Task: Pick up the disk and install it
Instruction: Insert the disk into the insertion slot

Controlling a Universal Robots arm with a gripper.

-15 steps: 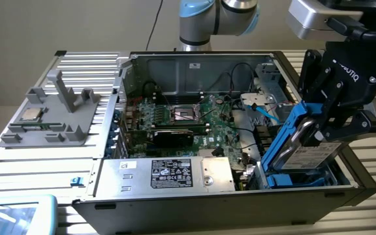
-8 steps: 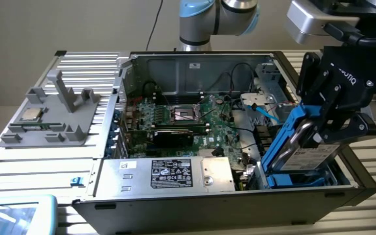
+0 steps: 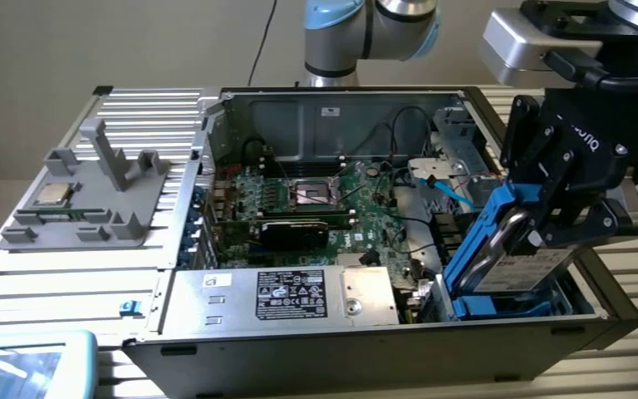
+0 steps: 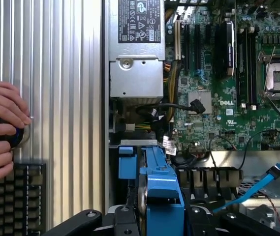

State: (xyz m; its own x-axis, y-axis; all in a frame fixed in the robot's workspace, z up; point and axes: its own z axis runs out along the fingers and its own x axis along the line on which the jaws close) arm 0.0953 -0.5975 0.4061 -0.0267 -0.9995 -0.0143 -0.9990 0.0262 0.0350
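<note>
Exterior view: gripper jaws partly closed, clamped on the disk; blue carrier frame and white label visible. Disk on edge, tilted, lower end at the blue drive bay in the open computer case, the exterior view's right, near the power supply

The arm comes in from above, its wrist just over the gripper. The gripper points downward, black fingers clamped on the disk, which stands on edge between them.
</note>
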